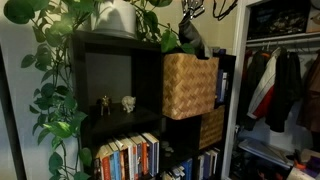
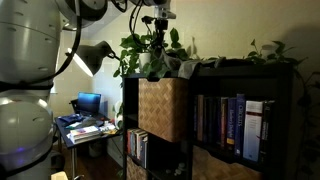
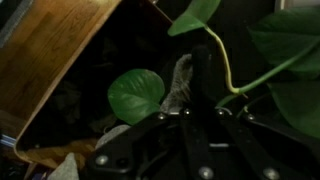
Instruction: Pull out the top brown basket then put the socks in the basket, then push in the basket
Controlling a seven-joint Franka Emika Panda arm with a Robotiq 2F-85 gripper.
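Basket (image 1: 190,86) is out, jutting from the shelf (image 1: 120,38)! Gripper (image 1: 186,19) hovers just above it, apparently pinched on a grey sock (image 3: 181,80). Dropping it in and pushing back remain.

The top brown basket (image 1: 190,86) is woven of rough tan wicker; the shelf (image 1: 100,45) is finished in matt dark wood; smooth leaves (image 3: 135,95) are seen beside the fingers (image 3: 207,90).
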